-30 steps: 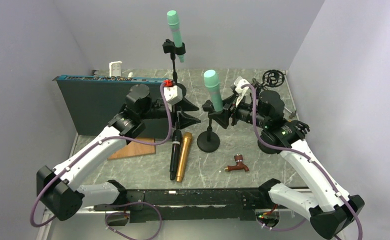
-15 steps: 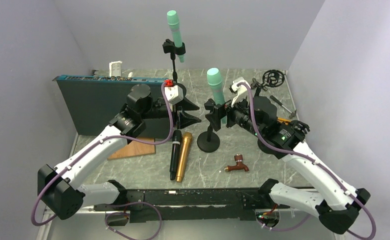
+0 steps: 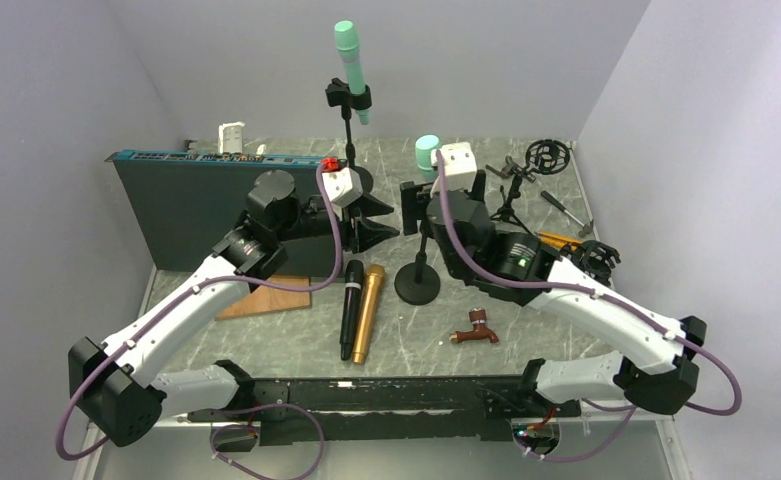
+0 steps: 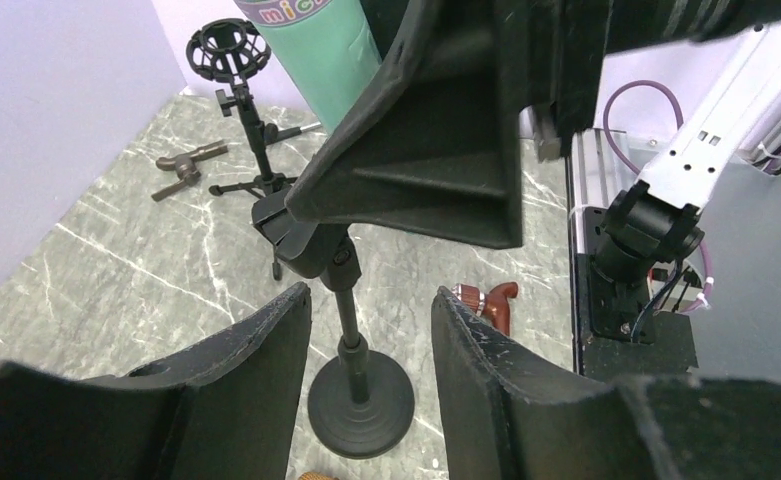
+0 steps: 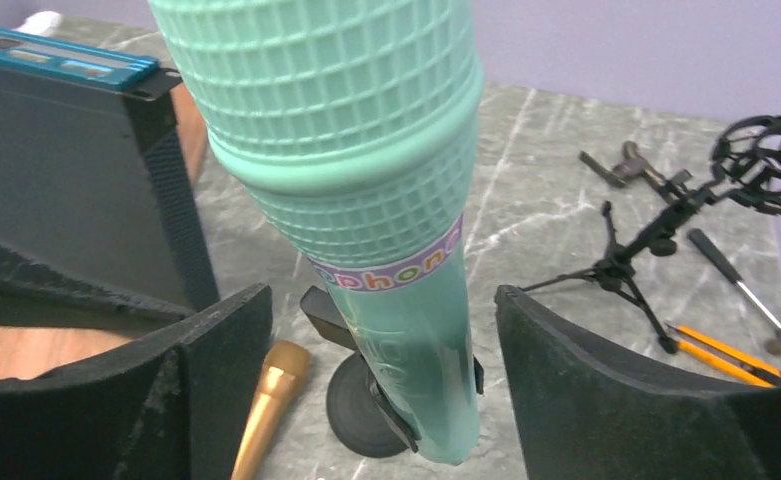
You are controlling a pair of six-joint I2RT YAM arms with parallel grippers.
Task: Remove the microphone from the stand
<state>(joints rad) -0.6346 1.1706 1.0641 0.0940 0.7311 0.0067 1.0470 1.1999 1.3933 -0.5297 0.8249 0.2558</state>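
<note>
Table [image 3: 416, 345]: grey marbled slab.
Rack [image 3: 181, 215]: dark box, upright at the left.
Stand [image 3: 417, 285]: black pole on a round base, mid-table.
Mic [image 5: 336, 150]: mint, mesh head, seated in the stand's clip.
Right gripper [image 5: 381, 300]: jaws wide, flanking the mic, not touching.
Left gripper [image 4: 371, 300]: jaws parted short of the pole, facing it.
Gold mic [image 3: 367, 312]: lying near the base.

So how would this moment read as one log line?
green microphone: clipped in stand | right hand: open, either side of it | left hand: open, facing stand
</note>
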